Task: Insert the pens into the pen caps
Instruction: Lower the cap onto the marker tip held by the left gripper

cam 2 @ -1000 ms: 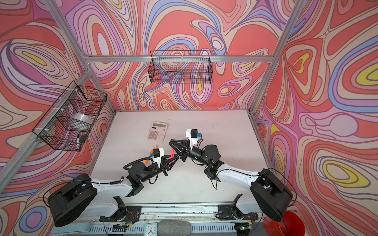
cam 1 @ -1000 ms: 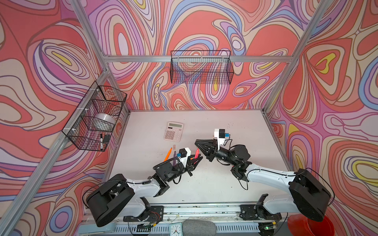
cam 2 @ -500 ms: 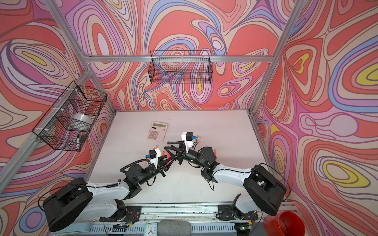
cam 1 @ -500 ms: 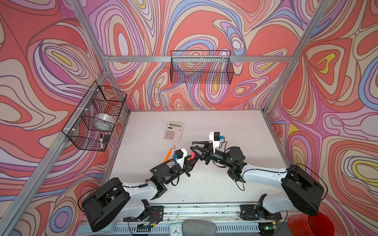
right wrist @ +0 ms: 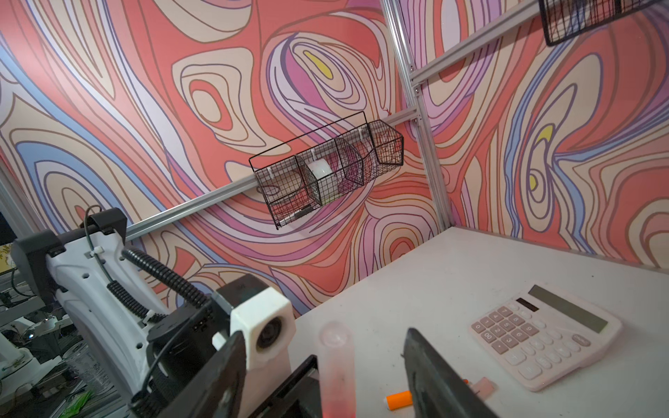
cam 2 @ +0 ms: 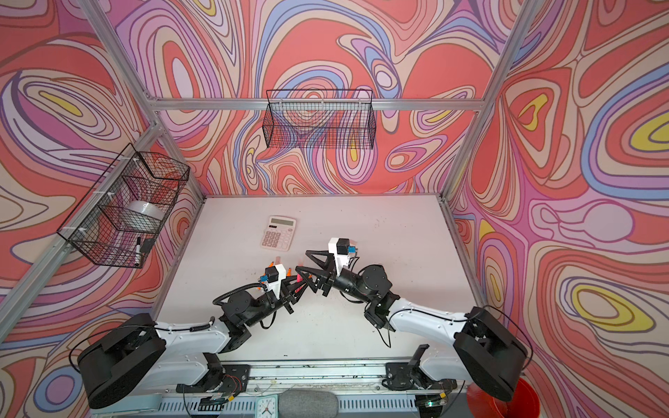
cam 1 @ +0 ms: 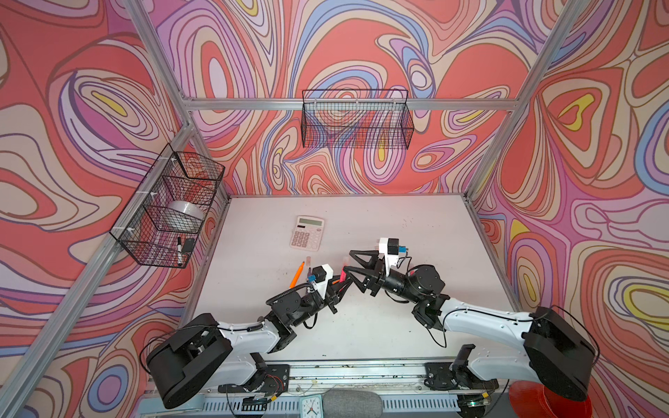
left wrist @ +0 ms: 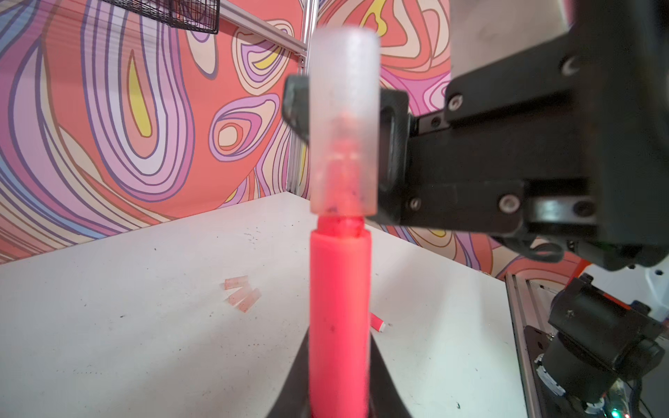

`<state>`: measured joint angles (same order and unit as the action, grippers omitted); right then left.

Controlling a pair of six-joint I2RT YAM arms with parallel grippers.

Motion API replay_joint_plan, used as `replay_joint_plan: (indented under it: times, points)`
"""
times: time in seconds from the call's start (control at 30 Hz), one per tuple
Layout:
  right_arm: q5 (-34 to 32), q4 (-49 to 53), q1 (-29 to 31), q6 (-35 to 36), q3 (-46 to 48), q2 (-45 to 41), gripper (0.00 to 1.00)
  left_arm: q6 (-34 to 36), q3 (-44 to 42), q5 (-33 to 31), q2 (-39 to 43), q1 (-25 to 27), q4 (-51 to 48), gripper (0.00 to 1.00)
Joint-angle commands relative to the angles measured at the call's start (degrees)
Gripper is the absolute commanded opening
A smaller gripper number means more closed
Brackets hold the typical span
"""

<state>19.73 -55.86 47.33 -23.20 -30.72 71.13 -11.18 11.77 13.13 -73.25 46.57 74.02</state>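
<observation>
My left gripper (left wrist: pixel 339 347) is shut on a pink-red pen (left wrist: pixel 339 307) that points away from it. A pale translucent cap (left wrist: pixel 343 119) sits over the pen's tip, and a short red neck shows below the cap's rim. My right gripper (right wrist: pixel 325 333) is open. Its fingers (right wrist: pixel 430 376) stand on either side of the cap (right wrist: pixel 335 347) without touching it. In both top views the two grippers (cam 1: pixel 348 261) (cam 2: pixel 302 260) meet nose to nose over the table's middle. Two loose caps (left wrist: pixel 237 282) and another pink-red pen (left wrist: pixel 378 323) lie on the table.
An orange pen (cam 1: pixel 297 275) and a loose cap (cam 1: pixel 308 260) lie just left of the grippers, below the pink calculator (cam 1: pixel 307 232). A wire basket (cam 1: pixel 170 210) hangs on the left wall and another (cam 1: pixel 356 119) on the back wall.
The right gripper came in against the pen's tip while shut, then its jaws opened and drew back a little. The cap stays on the pen. The left gripper kept its grip.
</observation>
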Motion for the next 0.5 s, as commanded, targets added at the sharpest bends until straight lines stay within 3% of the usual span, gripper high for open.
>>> replay_joint_plan:
  times: [0.0,0.07,0.23,0.33,0.47]
  points:
    - [-0.4,7.7,0.0,3.0,-2.1,-3.7,0.73,3.0,1.7,2.0,-1.4,0.5,3.8,0.00]
    - [-2.6,15.7,0.1,2.8,-5.1,-4.8,0.73,3.6,1.9,2.1,-1.8,0.5,3.8,0.00]
    - [-8.9,33.0,0.1,2.9,-13.1,-3.6,0.61,5.8,2.0,2.2,-1.9,0.7,3.0,0.00]
    - [-6.8,37.0,0.0,3.9,-14.5,-4.3,0.57,7.3,2.5,1.7,-1.5,0.8,0.9,0.00]
    - [-8.6,38.2,0.0,3.6,-12.7,-5.7,0.49,8.3,3.1,1.4,-1.0,0.7,-0.9,0.00]
